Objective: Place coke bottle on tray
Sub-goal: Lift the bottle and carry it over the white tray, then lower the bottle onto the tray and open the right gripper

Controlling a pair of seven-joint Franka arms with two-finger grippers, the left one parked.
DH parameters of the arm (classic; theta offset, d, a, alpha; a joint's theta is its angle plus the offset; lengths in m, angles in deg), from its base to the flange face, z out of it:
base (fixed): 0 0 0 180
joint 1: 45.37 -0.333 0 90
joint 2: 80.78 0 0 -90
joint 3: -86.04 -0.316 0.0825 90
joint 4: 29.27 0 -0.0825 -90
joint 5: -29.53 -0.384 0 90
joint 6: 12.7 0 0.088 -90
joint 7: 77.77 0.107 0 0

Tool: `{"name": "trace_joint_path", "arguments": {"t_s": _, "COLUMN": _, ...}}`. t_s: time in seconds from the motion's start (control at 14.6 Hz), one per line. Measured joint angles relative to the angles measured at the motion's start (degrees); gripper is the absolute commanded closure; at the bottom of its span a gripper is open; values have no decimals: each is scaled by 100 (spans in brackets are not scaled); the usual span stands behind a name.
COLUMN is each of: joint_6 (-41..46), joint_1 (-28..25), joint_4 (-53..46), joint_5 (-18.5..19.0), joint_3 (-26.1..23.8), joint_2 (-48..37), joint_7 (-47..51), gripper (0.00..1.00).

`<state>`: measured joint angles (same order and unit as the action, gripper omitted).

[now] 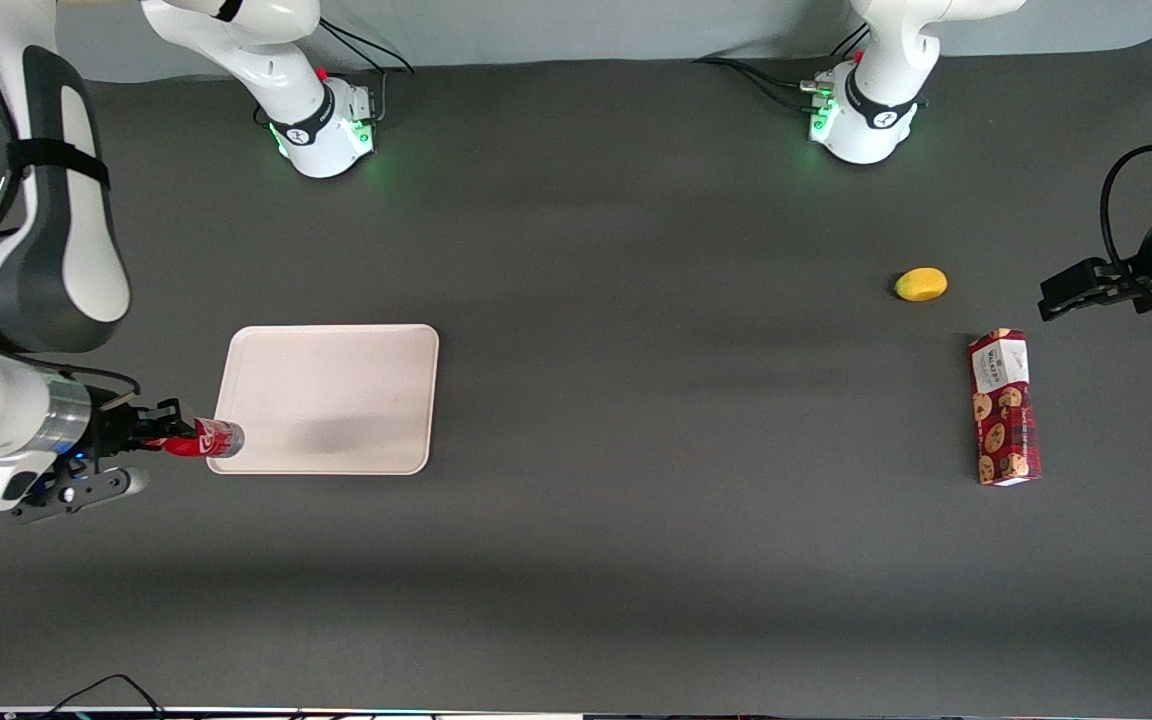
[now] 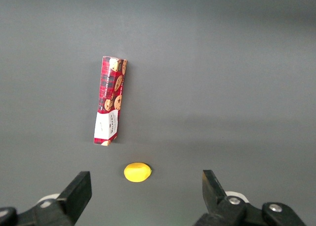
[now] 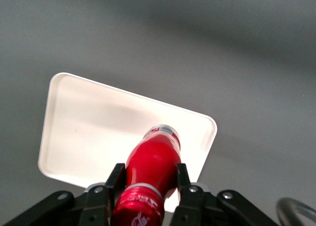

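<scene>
While the gripper (image 1: pixel 168 436) is clamping its two black fingers (image 3: pixel 115 179) on the neck of the one coke bottle (image 1: pixel 204 439), that slim, glossy red bottle is hanging tilted, its silvery base over the tray's corner nearest the working arm. The single tray (image 1: pixel 336 345) is lying flat, matte beige-pink, round-cornered. One patterned cardboard cookie box (image 1: pixel 1004 407) and one smooth yellow oval fruit (image 1: pixel 921 284) are sitting toward the parked arm's end.

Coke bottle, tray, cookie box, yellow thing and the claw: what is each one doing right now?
coke bottle: gripped near its cap, lifted, base over the tray's edge.
tray: flat on the table, nothing on it.
claw: shut on the coke bottle, beside the tray.
cookie box: lying flat, closed.
yellow fruit: resting beside the cookie box, apart from it.
</scene>
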<state>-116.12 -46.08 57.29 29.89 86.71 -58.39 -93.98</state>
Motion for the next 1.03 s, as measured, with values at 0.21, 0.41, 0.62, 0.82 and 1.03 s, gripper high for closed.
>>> {"name": "trace_joint_path", "arguments": {"t_s": 0.21, "joint_6": -1077, "joint_1": 109, "joint_4": 1283, "joint_5": 13, "joint_3": 77, "joint_2": -434, "joint_7": -348, "gripper": 100}}
{"name": "trace_joint_path", "arguments": {"t_s": 0.41, "joint_6": -1830, "joint_1": 212, "joint_4": 2056, "joint_5": 13, "joint_3": 228, "joint_2": -534, "joint_7": -687, "gripper": 100}}
{"name": "trace_joint_path", "arguments": {"t_s": 0.62, "joint_6": -2003, "joint_1": 277, "joint_4": 2415, "joint_5": 13, "joint_3": 264, "joint_2": -607, "joint_7": -746, "gripper": 100}}
{"name": "trace_joint_path", "arguments": {"t_s": 0.82, "joint_6": -2081, "joint_1": 384, "joint_4": 2600, "joint_5": 13, "joint_3": 266, "joint_2": -680, "joint_7": -870, "gripper": 100}}
{"name": "trace_joint_path", "arguments": {"t_s": 1.03, "joint_6": -2170, "joint_1": 503, "joint_4": 2741, "joint_5": 13, "joint_3": 267, "joint_2": -699, "joint_7": -939, "gripper": 100}}
